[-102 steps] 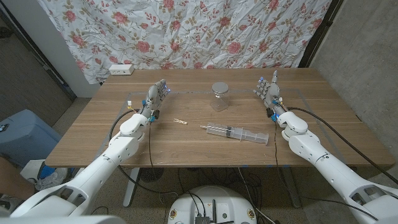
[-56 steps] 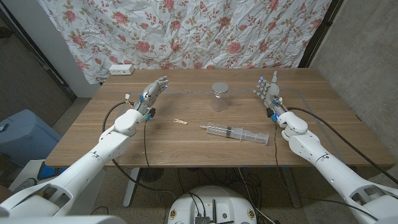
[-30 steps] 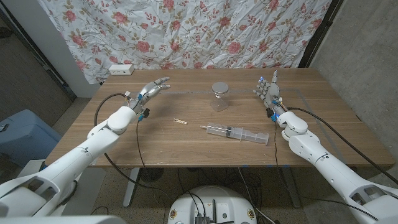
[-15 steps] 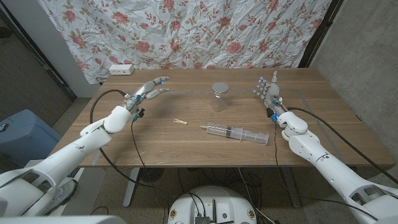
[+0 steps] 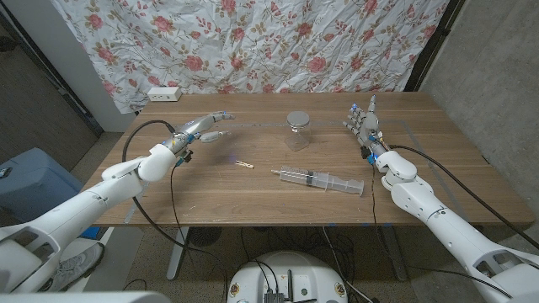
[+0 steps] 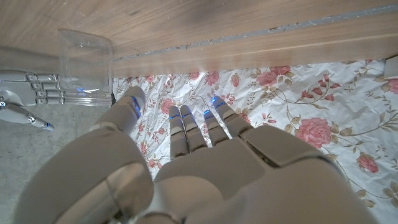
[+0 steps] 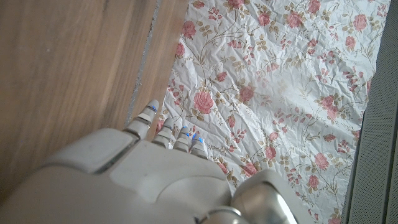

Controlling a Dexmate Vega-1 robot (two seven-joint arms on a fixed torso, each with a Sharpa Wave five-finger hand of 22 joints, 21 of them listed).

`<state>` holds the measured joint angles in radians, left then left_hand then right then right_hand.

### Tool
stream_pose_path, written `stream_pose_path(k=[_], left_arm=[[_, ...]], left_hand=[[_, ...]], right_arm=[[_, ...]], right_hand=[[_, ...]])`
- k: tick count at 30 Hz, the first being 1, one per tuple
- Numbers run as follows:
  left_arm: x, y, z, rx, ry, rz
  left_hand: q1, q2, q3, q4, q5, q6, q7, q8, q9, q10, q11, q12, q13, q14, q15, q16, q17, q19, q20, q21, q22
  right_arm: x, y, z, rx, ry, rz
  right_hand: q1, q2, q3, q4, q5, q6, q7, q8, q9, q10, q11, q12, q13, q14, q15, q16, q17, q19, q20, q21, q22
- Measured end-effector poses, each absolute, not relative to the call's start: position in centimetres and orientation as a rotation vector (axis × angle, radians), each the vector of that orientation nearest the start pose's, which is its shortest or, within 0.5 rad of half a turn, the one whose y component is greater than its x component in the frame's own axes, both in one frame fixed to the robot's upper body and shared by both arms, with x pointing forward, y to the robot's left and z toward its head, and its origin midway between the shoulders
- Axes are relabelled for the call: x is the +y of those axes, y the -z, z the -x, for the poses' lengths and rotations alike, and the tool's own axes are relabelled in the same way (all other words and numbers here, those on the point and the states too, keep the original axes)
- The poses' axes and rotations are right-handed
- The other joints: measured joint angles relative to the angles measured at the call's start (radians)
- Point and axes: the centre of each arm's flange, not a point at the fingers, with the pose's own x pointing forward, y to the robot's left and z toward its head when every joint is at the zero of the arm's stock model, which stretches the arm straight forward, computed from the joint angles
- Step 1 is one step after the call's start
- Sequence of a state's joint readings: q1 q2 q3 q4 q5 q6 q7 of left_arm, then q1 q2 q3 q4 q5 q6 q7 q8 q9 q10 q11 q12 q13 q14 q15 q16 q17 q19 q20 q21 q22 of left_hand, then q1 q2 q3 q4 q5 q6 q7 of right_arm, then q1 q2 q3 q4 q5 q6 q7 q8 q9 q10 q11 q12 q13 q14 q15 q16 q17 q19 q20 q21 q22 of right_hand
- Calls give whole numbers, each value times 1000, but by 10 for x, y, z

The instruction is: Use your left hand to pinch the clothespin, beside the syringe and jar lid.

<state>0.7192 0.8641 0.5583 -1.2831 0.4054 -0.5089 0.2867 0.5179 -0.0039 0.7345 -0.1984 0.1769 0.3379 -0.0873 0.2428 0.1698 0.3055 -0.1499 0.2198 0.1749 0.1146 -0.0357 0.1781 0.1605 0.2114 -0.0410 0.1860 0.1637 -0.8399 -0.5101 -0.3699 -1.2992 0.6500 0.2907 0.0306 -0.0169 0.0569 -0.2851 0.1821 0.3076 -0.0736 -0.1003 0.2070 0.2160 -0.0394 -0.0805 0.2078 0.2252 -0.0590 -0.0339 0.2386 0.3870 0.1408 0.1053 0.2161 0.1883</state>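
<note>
The clothespin (image 5: 244, 164) lies flat on the counter (image 5: 210, 198), its long axis running sideways across it, just past my left hand (image 5: 205, 126) toward my right and slightly nearer me. My left hand hovers with fingers spread, holding nothing; since a few seconds ago it has swung from fingers-forward to reaching sideways toward the middle. The syringe (image 5: 318, 179) lies to the right of the clothespin, and the lidded glass jar (image 5: 297, 130) looks empty. My right hand (image 5: 363, 122) stays level, pointing forward, fingers apart, holding nothing.
</note>
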Motion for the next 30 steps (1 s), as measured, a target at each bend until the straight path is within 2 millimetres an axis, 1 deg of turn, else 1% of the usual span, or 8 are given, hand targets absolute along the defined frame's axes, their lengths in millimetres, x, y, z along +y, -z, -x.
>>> stream_pose_path(k=[6,10,13,16,21,24,27,30], left_arm=[[325,-2,-612,-900,65,-1357],[325,-1,-611,-894,62,-1409],[322,-1,-608,-889,74,-1453],[321,0,-608,-876,81,-1484],[315,0,-604,-868,104,-1554],[313,0,-603,-858,107,-1581],[316,1,-606,-833,98,-1606],[320,2,-609,-802,79,-1633]], left_hand=[[38,-38,-13,-1,0,15,-15,5,0,22,-22,-5,0,17,-3,0,0,16,5,0,-1],[70,-70,-25,3,0,29,-29,5,0,36,-36,-7,0,29,0,0,0,23,-2,0,-1],[85,-85,-29,-1,0,32,-25,5,0,38,-38,-11,0,29,0,0,0,23,-2,0,-1],[93,-102,-34,3,0,38,-31,5,0,41,-41,-13,0,32,-3,0,0,23,-2,0,-1],[105,-116,-34,3,0,38,-31,5,0,46,-46,-17,0,32,-3,0,0,23,-2,0,-1],[113,-124,-42,3,0,38,-31,5,0,52,-52,-17,0,32,-3,0,0,19,2,0,1],[124,-135,-43,4,0,38,-31,5,4,52,-52,-20,0,32,-3,0,2,19,2,0,2],[131,-142,-45,6,0,41,-42,5,5,59,-59,-20,0,32,-3,0,5,19,2,0,2]], right_arm=[[-291,27,-653,-594,-206,-41],[-291,27,-653,-594,-206,-42],[-291,27,-653,-594,-206,-41],[-291,27,-653,-594,-206,-41],[-291,27,-653,-594,-206,-42],[-291,27,-653,-594,-206,-42],[-290,27,-653,-594,-207,-42],[-290,27,-653,-594,-207,-42]], right_hand=[[0,0,0,0,0,0,0,0,0,-2,-2,0,0,0,0,0,0,0,0,0,0],[0,0,0,0,0,0,0,0,0,-2,-2,0,0,0,0,0,0,0,0,0,0],[0,0,0,0,0,0,0,0,0,-2,-2,0,0,0,0,0,0,0,0,0,0],[0,0,0,0,0,0,0,0,0,-2,-2,0,0,0,0,0,0,0,0,0,0],[0,0,0,0,0,0,0,0,0,-2,-2,0,0,0,0,0,0,0,0,0,0],[0,0,0,0,0,0,0,0,0,-2,-2,0,0,0,0,0,0,0,0,0,0],[0,0,0,0,0,0,0,0,0,-2,-2,0,0,0,0,0,0,0,0,0,0],[0,0,0,0,0,0,0,0,0,-2,-2,0,0,0,0,0,0,0,0,0,0]])
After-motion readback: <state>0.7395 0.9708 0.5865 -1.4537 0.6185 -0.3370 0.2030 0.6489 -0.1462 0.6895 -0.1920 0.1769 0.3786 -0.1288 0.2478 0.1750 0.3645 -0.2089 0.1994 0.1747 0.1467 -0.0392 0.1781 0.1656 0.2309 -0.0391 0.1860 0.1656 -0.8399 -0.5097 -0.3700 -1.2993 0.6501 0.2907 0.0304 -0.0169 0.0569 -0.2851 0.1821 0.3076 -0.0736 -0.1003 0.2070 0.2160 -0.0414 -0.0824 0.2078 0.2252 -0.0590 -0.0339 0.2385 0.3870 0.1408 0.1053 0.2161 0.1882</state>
